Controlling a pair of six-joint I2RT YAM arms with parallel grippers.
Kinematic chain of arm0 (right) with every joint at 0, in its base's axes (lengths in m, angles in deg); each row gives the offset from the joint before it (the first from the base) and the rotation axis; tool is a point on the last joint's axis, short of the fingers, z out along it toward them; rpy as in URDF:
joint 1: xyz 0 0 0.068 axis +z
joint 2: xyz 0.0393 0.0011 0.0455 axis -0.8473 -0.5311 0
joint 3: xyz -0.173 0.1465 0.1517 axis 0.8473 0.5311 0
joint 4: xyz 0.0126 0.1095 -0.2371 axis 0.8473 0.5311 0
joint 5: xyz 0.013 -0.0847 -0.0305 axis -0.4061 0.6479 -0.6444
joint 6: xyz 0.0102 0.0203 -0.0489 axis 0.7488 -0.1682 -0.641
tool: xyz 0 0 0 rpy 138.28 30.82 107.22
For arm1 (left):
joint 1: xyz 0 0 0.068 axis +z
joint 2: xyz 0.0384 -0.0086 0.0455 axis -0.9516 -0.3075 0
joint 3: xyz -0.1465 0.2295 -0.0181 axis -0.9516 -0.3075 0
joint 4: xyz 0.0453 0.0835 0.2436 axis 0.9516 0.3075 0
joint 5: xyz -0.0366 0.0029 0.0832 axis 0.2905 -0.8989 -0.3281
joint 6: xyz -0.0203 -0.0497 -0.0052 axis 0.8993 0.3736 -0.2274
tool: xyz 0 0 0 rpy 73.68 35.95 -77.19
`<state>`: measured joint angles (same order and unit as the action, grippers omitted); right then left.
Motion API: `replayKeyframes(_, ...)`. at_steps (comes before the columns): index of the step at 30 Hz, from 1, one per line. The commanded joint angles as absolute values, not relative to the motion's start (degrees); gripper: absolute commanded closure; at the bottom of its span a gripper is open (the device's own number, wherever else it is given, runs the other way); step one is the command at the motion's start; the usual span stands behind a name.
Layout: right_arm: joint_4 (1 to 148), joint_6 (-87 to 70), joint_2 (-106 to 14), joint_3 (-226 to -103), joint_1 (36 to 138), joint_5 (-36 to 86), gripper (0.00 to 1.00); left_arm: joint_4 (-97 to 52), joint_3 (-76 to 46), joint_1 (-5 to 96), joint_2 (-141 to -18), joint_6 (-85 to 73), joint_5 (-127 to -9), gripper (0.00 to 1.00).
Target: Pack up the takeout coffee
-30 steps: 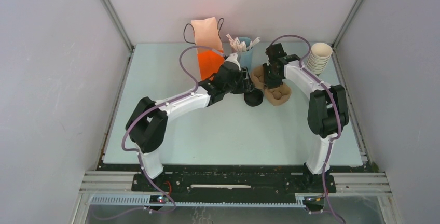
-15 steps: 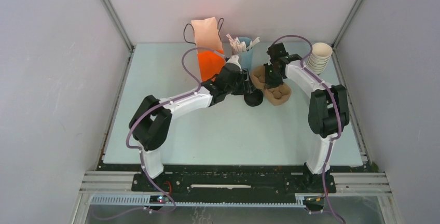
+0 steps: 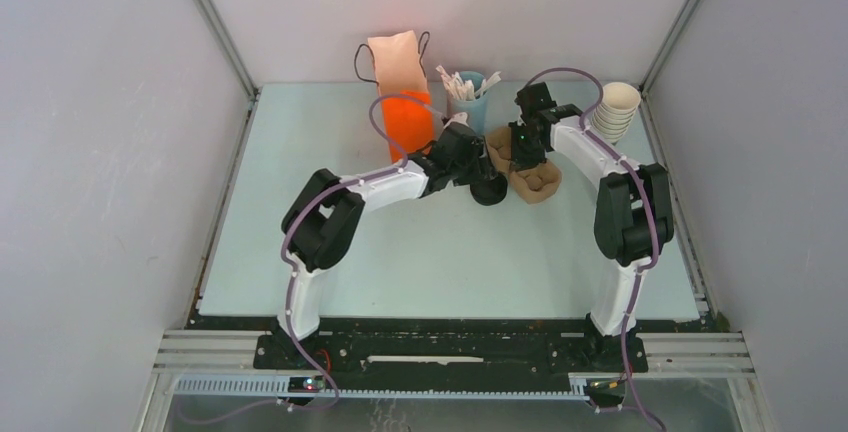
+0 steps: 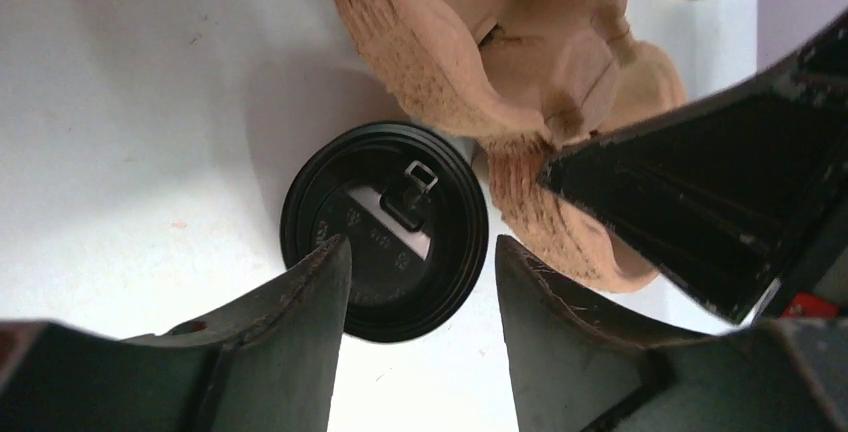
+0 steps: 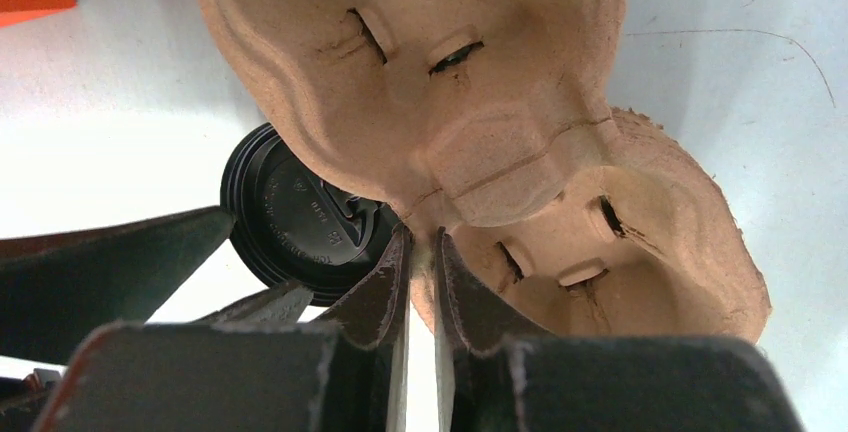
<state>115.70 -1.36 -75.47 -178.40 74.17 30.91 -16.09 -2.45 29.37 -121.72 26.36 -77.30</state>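
The pale table (image 3: 263,272) carried everything, with both arms reaching to its far middle. Along the back edge stood an orange bag (image 3: 405,122), a blue cup of sticks (image 3: 470,92) and, at the right, a stack of lidless cups (image 3: 615,110).

The brown pulp carrier (image 3: 538,182) lay just right of centre, its hollows empty in the right wrist view (image 5: 480,102). The right gripper (image 5: 422,242) was closed almost completely, its two fingers pinching the carrier's rim at the narrow waist between hollows.

The takeout coffee (image 3: 489,189) stood upright on the table just beside the carrier's left edge, outside every hollow. From the right wrist, the carrier's rim overlapped its black lid (image 5: 290,222).

The left gripper (image 4: 420,252) hung over the coffee with its jaws about half open and nothing gripped. The lid (image 4: 385,242) showed in the gap between the two fingers, the left of which overlapped its near part. Whether the fingers touched the cup could not be told.
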Motion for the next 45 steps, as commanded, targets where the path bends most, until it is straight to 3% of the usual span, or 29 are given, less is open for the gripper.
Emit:
replayKeyframes(1,114.17,-0.12,-70.52,-178.65,73.88,30.16,1.00,-19.86,1.88,30.51,-123.69,30.77,-76.51,0.40)
replayKeyframes(12,112.41,0.77,-69.00,-176.76,72.69,28.45,1.00,-24.76,1.41,32.01,-126.08,35.43,-74.13,0.36)
replayKeyframes(20,111.87,0.96,-68.90,-176.19,73.31,30.39,1.00,-24.39,1.09,31.30,-125.59,33.96,-75.36,0.27)
replayKeyframes(35,108.47,5.14,-62.53,-171.48,73.06,30.10,1.00,-15.87,5.96,31.48,-129.58,33.36,-80.71,0.29)
replayKeyframes(45,103.17,4.90,-57.21,-167.57,74.42,37.12,1.00,-15.10,7.07,30.83,-130.05,31.30,-80.85,0.28)
